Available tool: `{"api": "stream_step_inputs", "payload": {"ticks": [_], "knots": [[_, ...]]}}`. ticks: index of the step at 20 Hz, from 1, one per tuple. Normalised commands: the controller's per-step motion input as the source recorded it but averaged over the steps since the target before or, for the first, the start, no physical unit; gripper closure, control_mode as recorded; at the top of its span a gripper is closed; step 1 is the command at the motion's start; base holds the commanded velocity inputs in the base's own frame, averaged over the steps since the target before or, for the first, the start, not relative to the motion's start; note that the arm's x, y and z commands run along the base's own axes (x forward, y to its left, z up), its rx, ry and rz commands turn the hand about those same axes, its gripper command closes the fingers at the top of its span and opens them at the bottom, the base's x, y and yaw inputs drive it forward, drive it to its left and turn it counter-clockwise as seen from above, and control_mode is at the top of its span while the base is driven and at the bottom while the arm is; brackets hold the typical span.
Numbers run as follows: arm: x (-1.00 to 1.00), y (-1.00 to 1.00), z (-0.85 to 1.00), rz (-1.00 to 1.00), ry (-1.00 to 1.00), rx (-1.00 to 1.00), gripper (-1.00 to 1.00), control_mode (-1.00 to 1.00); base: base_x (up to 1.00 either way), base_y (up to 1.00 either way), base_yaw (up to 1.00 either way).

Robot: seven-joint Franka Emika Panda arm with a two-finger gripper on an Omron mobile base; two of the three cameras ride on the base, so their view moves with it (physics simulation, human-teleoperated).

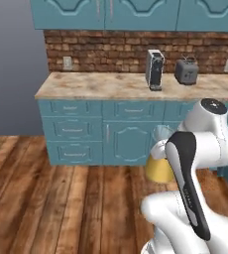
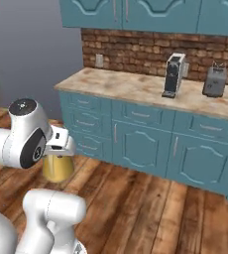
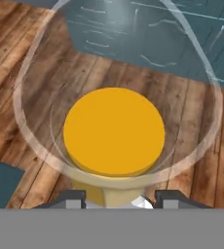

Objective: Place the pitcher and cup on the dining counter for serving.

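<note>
My gripper (image 3: 120,197) is shut on the pitcher (image 3: 114,131), a clear glass carafe with yellow-orange liquid, held upright in the air over the wooden floor. In the hand view I look down into its wide body, with one dark fingertip (image 3: 75,196) on each side of its neck. From the left base view the pitcher (image 1: 157,168) hangs just left of my arm's elbow, under the gripper (image 1: 160,148). The right base view has the pitcher (image 2: 56,168) below the gripper (image 2: 61,150). The cup and the dining counter are out of view.
Ahead stands a wall counter (image 1: 96,87) with a beige stone top and teal drawers, bearing a coffee machine (image 1: 154,69) and a toaster (image 1: 186,72). Brick wall and teal upper cabinets rise behind it. Wooden floor (image 1: 46,198) spreads between me and the cabinets.
</note>
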Motion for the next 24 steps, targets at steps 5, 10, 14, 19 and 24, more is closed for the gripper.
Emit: {"api": "stream_step_inputs", "payload": {"ticks": [5,10,14,19,24], "knots": [[0.0,0.0,0.0,0.0,0.0,0.0,1.0,1.0,0.0,0.43,0.79],[0.0,0.0,0.0,0.0,0.0,0.0,1.0,1.0,0.36,0.42,0.67],[0.0,0.0,0.0,0.0,0.0,0.0,1.0,1.0,0.29,0.11,0.65],[0.0,0.0,0.0,0.0,0.0,0.0,1.0,1.0,0.02,-0.02,0.61],[0.0,0.0,0.0,0.0,0.0,0.0,1.0,1.0,0.0,-0.4,0.51]]}}
